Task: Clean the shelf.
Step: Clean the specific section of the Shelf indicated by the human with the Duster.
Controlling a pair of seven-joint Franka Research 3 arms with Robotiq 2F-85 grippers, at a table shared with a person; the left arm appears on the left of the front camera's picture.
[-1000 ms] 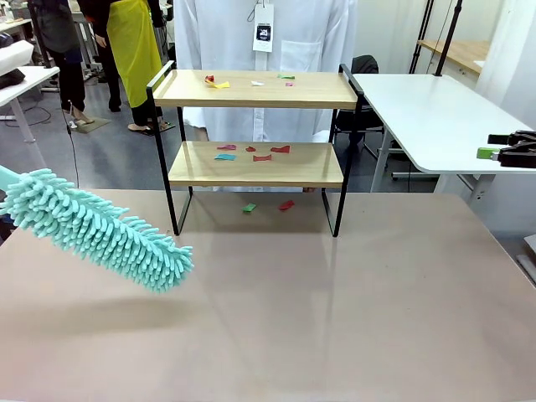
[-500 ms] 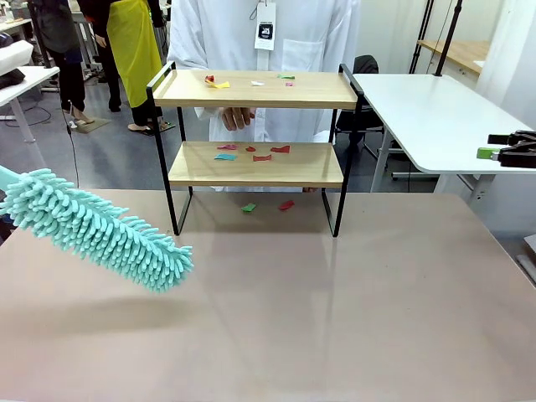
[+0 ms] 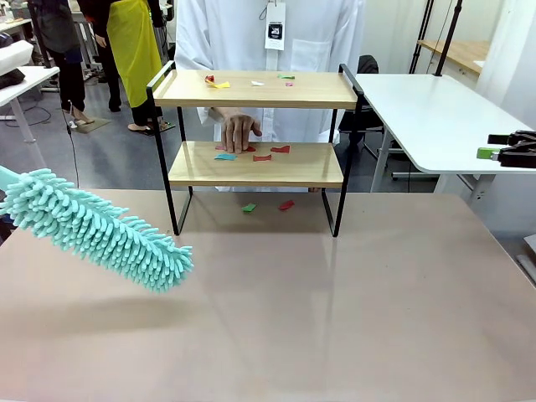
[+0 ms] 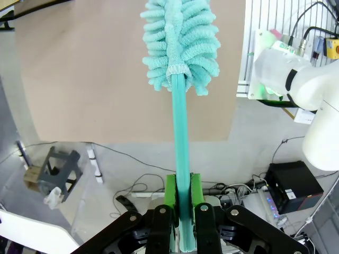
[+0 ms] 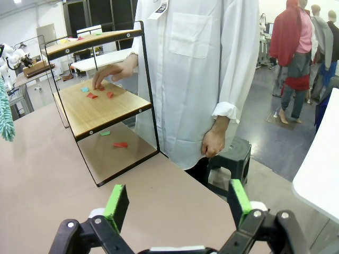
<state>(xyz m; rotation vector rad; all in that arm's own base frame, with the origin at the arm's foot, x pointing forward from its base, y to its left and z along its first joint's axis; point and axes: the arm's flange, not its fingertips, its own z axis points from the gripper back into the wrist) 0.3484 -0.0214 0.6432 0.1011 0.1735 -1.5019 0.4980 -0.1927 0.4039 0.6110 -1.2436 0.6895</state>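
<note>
The shelf (image 3: 318,89) stands at the table's far side, with small coloured paper scraps (image 3: 262,156) on both wooden boards and on the table beneath. A person's hand (image 3: 237,130) rests on the lower board among the scraps. My left gripper (image 4: 183,209) is shut on the handle of a teal fluffy duster (image 4: 180,42), whose head hangs over the table's left part (image 3: 100,230), well short of the shelf. My right gripper (image 5: 177,203) is open and holds nothing; it hovers off the table's right edge (image 3: 492,146), facing the shelf (image 5: 108,111) side on.
The person in a white coat (image 3: 268,33) stands right behind the shelf. A white side table (image 3: 427,117) is at the right, beyond the tan table (image 3: 318,310). Dressed mannequins stand farther off at the back left.
The person's hand has come down onto the lower board of the shelf. The duster and both grippers have stayed where they were.
</note>
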